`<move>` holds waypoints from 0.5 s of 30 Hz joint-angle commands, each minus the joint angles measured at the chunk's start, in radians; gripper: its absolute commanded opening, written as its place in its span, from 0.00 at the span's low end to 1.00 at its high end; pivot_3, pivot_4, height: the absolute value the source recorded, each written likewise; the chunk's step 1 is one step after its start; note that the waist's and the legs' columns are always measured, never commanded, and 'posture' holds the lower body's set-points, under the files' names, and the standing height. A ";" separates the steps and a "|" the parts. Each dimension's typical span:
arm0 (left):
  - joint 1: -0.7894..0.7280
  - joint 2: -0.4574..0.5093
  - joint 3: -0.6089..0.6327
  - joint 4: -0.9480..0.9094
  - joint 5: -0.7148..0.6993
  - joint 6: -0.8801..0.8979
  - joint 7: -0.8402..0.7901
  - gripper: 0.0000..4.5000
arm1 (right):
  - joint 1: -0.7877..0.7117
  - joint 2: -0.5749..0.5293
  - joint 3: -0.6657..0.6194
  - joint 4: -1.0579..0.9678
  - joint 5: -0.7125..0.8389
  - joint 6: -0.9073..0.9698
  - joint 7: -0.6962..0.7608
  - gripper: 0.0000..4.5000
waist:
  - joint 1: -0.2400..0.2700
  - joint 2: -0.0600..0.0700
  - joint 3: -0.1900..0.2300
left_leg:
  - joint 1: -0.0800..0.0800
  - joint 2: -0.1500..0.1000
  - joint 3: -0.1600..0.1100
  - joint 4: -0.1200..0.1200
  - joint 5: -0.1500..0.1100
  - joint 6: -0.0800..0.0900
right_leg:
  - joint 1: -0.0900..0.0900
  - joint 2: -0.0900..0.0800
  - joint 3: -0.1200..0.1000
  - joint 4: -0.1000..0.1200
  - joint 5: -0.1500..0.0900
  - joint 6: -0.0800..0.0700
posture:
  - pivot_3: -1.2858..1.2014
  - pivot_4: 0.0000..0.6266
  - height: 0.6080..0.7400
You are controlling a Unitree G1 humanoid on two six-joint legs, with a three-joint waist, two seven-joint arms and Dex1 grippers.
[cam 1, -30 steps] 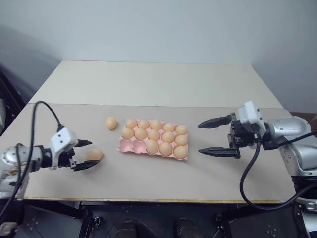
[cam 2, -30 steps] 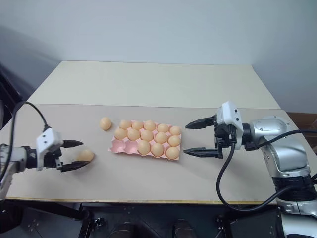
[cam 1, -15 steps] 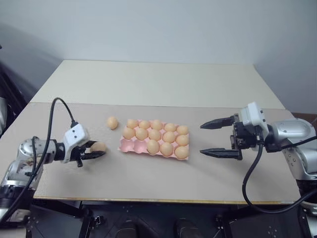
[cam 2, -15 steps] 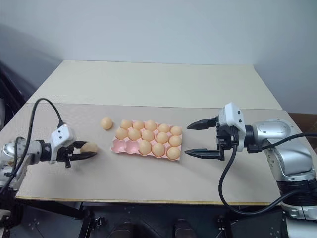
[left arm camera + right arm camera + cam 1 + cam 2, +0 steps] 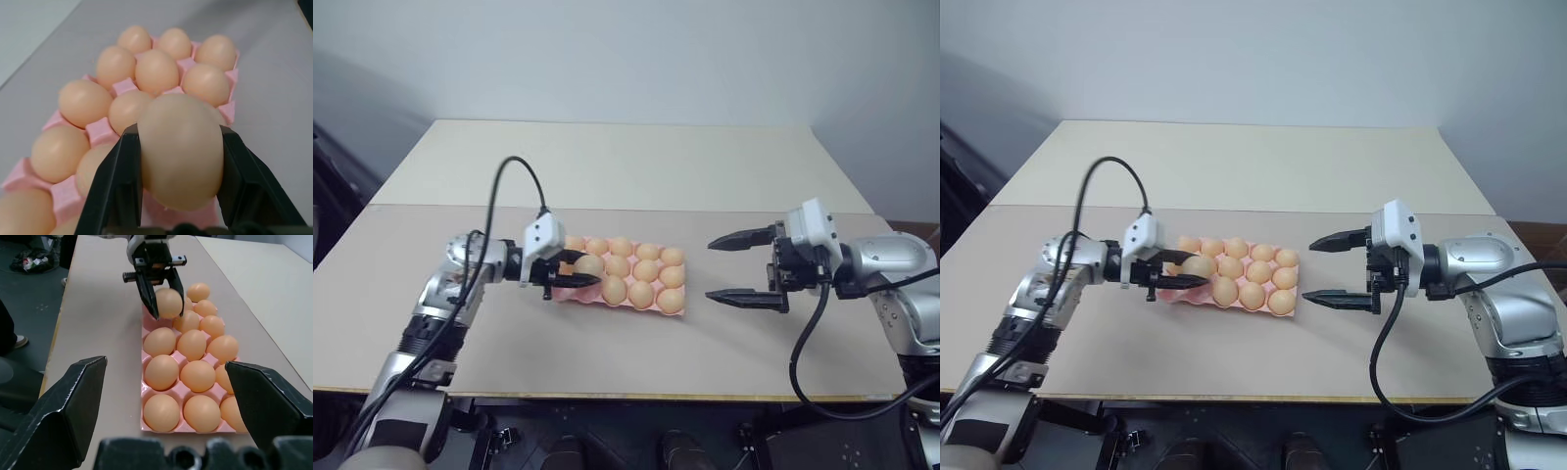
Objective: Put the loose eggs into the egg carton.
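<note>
One egg (image 5: 181,149), long axis upright, left fingers (image 5: 120,186) clamped

The table (image 5: 636,166) lies bare far behind the carton (image 5: 570,291) and along its near edge. Eggs (image 5: 646,268) crowd the carton, and the left gripper (image 5: 576,269) with its egg (image 5: 588,265) blocks the carton's left end. The right gripper (image 5: 727,267) stands spread wide just right of it.

so the left gripper (image 5: 576,271) closed on the egg (image 5: 588,265) it was hovering around near the table's left side, picked it up and swung right. It's now holding it over the left end of the egg carton (image 5: 570,291).
</note>
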 commanded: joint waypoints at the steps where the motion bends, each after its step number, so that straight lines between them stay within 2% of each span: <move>1: -0.026 -0.006 0.018 0.001 -0.005 0.009 0.003 0.58 | 0.012 -0.017 -0.052 -0.056 0.028 0.000 -0.017 1.00 | 0.003 0.000 0.000 | 0.000 0.000 0.000 0.000 0.000 0.000 | 0.000 0.000 0.000 0.000 0.000 0.000 | 0.52 0.24 1.00; 6: -0.027 0.015 0.058 -0.027 -0.026 0.013 0.003 0.95 | 0.018 -0.018 -0.056 -0.065 0.035 0.003 -0.033 1.00 | 0.008 0.000 0.000 | -0.001 0.000 -0.001 0.002 0.000 0.000 | 0.001 0.000 -0.001 0.000 0.000 0.000 | 0.52 0.24 1.00; 7: -0.020 0.026 0.077 -0.047 -0.030 0.003 0.012 0.99 | 0.015 -0.017 -0.054 -0.064 0.034 0.004 -0.035 1.00 | 0.008 0.000 0.000 | -0.001 0.000 -0.001 0.002 0.000 0.000 | 0.001 0.000 -0.001 0.000 0.000 0.000 | 0.52 0.24 1.00; 12: 0.046 0.146 0.224 -0.171 -0.131 0.081 0.001 0.99 | 0.016 -0.016 -0.053 -0.063 0.039 0.000 -0.036 1.00 | -0.003 0.000 0.000 | -0.003 0.000 -0.002 0.004 -0.001 0.002 | -0.001 0.000 -0.001 0.000 0.000 0.000 | 0.52 0.24 1.00; 15: 0.147 0.253 0.358 -0.237 -0.216 0.126 -0.040 0.99 | 0.014 -0.015 -0.047 -0.048 0.036 -0.008 -0.024 1.00 | -0.006 0.000 0.000 | -0.003 0.000 -0.002 0.004 -0.001 0.002 | 0.000 0.000 -0.001 0.000 0.000 0.000 | 0.52 0.24 1.00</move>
